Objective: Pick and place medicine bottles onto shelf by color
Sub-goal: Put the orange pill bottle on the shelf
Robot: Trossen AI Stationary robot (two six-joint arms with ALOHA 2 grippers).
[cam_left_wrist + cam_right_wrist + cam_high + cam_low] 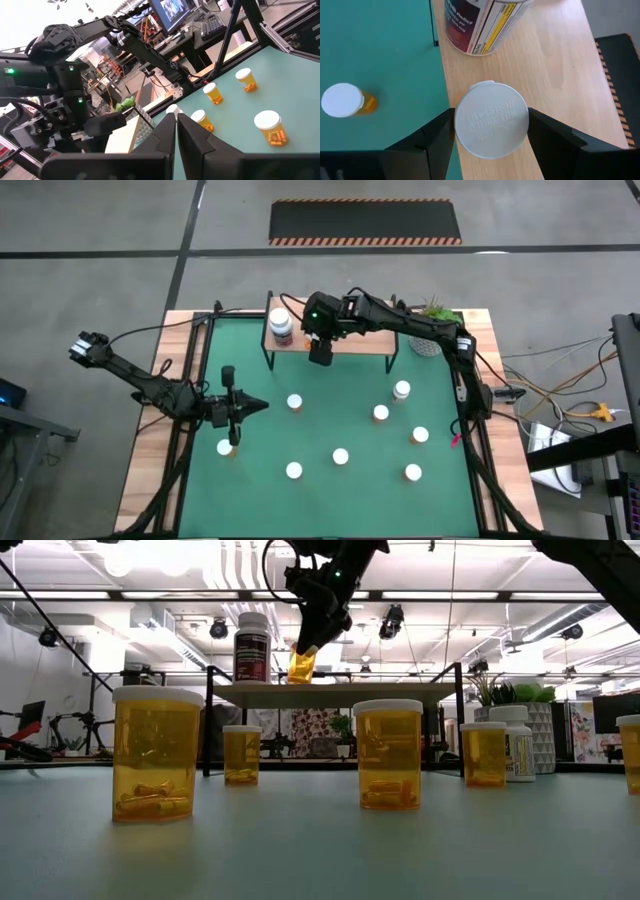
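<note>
The right claw (491, 131) squeezes an orange bottle (301, 667) by its sides, with one finger on each side of the white cap (491, 127). It holds the bottle tilted, so it must be straightened to stand flat when let go. The bottle hangs right over the shelf (350, 340), near the shelf's front edge. In the low view its bottom looks to be at the board or only just above it; I cannot tell if it touches yet.

The big white-and-dark bottle (252, 647) already stands on the shelf, close beside the orange one. I think the orange bottle is going a little apart from it, because the job is to sort by color.

The other orange bottles (341, 456) stand in front of the shelf, spread over the green mat (250, 380) on the tabletop.

The left claw (176, 116) waits well in front of the shelf, high over the mat. Its fingers are pressed together and hold nothing.
</note>
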